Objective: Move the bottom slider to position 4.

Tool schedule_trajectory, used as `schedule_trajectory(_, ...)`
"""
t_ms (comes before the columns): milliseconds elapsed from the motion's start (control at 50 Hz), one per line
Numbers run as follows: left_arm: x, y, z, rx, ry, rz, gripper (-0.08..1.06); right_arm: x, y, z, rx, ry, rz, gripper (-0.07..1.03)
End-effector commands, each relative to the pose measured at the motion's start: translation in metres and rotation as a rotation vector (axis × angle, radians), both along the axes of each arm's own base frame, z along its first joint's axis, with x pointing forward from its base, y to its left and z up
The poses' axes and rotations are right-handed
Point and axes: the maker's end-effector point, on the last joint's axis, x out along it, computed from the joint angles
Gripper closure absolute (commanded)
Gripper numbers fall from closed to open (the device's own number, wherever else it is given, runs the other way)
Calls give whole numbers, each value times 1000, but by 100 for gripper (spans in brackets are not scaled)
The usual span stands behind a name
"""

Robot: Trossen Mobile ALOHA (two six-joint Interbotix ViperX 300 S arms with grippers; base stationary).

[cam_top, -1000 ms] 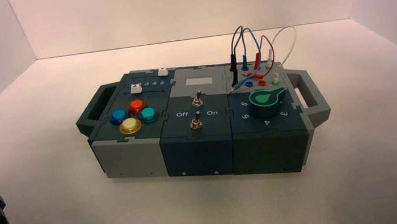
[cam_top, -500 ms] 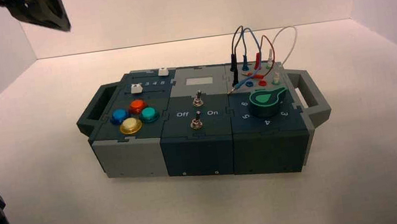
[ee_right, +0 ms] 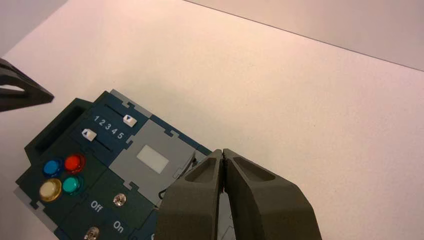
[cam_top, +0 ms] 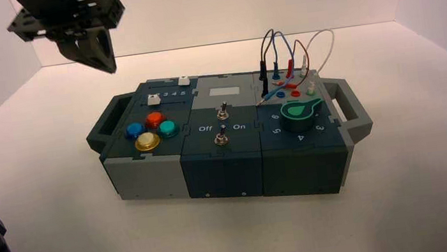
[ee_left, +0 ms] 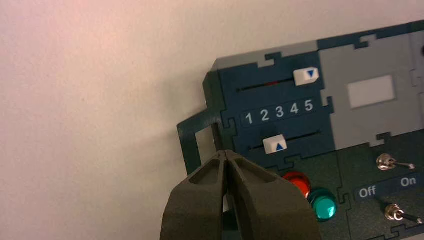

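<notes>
The bottom slider (ee_left: 274,144), a small white square knob with a blue arrow, sits on its dark track by the 2 of the row 1 2 3 4 5. The numeral 4 (ee_left: 295,107) lies further along that row. The slider also shows in the high view (cam_top: 153,99). My left gripper (ee_left: 226,152) is shut and empty. It hangs in the air above and behind the box's left handle (cam_top: 103,121), apart from the slider; it shows at the top left of the high view (cam_top: 105,64). My right gripper (ee_right: 222,151) is shut and empty, high above the box's right part.
The upper white slider (ee_left: 306,75) sits at the far end of its unnumbered track. Red (cam_top: 154,119), blue (cam_top: 133,130), green (cam_top: 167,129) and yellow (cam_top: 146,141) buttons lie in front of the sliders. Toggle switches (cam_top: 222,110), a green knob (cam_top: 300,112) and wires (cam_top: 289,53) lie to the right.
My left gripper has come into the high view from the top left and moved right and down toward the box's left end. The box's parts have not moved.
</notes>
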Motion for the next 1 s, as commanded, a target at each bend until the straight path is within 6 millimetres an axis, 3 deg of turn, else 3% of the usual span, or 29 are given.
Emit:
schedule_trajectory(20, 8, -5, 3, -10, -1, 5, 101, 5, 5, 16, 21, -41, 7, 99)
schedule_trajectory(560, 12, -32, -18, -3, 61, -41, 101, 5, 5, 16, 24, -43, 5, 99)
schedule_trajectory(1000, 17, -37, -30, 10, 86, -46, 101, 6, 5, 18, 27, -48, 3, 99)
